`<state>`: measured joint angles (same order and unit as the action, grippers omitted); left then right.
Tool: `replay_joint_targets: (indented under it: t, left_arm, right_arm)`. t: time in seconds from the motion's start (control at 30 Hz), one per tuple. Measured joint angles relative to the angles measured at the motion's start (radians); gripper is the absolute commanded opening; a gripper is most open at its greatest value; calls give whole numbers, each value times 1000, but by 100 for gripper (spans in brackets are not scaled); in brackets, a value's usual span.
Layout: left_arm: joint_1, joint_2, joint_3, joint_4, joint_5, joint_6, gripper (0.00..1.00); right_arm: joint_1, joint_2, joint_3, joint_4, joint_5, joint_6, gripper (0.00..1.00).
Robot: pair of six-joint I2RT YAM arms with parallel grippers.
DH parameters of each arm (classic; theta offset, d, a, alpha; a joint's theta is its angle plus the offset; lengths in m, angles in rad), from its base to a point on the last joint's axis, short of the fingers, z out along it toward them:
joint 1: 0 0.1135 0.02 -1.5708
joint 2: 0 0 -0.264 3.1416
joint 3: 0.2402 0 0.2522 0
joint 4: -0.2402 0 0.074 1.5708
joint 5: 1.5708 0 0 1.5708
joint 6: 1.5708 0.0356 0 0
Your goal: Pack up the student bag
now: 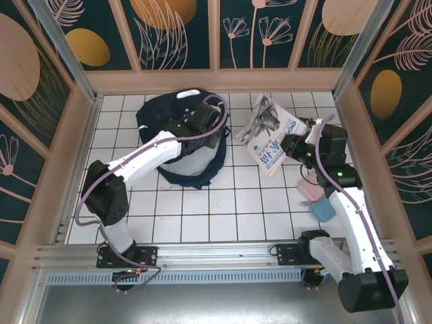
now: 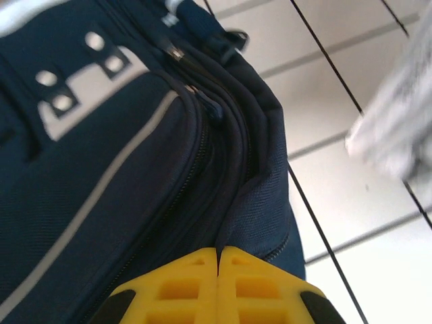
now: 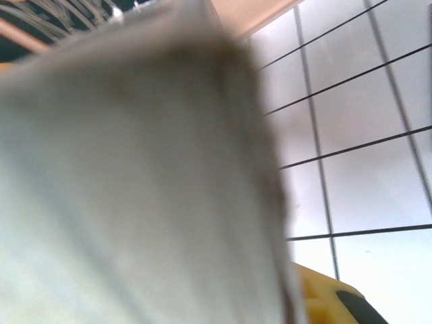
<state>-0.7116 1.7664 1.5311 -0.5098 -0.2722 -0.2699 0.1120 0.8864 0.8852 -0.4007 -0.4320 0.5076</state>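
**Left jaws pinching the bag, right jaws holding a magazine aloft**

The student bag (image 1: 154, 116) is lying on the white-tiled table (image 1: 202, 209), towards the far side and left of centre, with its dark navy fabric bunched up and a pale lining showing at its near side. The left arm is reaching forward over it, and the left gripper (image 1: 204, 120) is sitting at the bag's right-hand part. In the left wrist view the left gripper (image 2: 217, 287) is showing its yellow jaws pressed together, with a fold of the student bag (image 2: 101, 202) beside the zips running straight down into the seam between them, so they are clamped on the bag's fabric. A grey stripe and a pale patch with round holes are crossing the navy cloth above.

The right gripper (image 1: 295, 145) is holding a magazine (image 1: 266, 128) by its right-hand edge, its jaws gripping the paper. The magazine is tilting up off the table, just right of the bag and apart from it. In the right wrist view the magazine (image 3: 135, 189) is showing as a blurred grey-white sheet close to the lens, with one yellow finger (image 3: 327, 297) peeking out beneath it.

A pink object (image 1: 309, 191) and a blue object (image 1: 322, 209) are resting on the table beside the right arm, touching each other.
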Motion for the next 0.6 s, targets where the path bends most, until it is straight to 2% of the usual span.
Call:
replay_joint_targets:
  t: [0.3, 0.6]
  left_arm:
    - [3, -1, 93, 63, -189, -35, 0]
    - [21, 31, 218, 77, -242, -50, 0]
  right_arm:
    - [34, -38, -74, 132, -232, 131, 0]
    - [161, -11, -240, 361, -319, 311, 0]
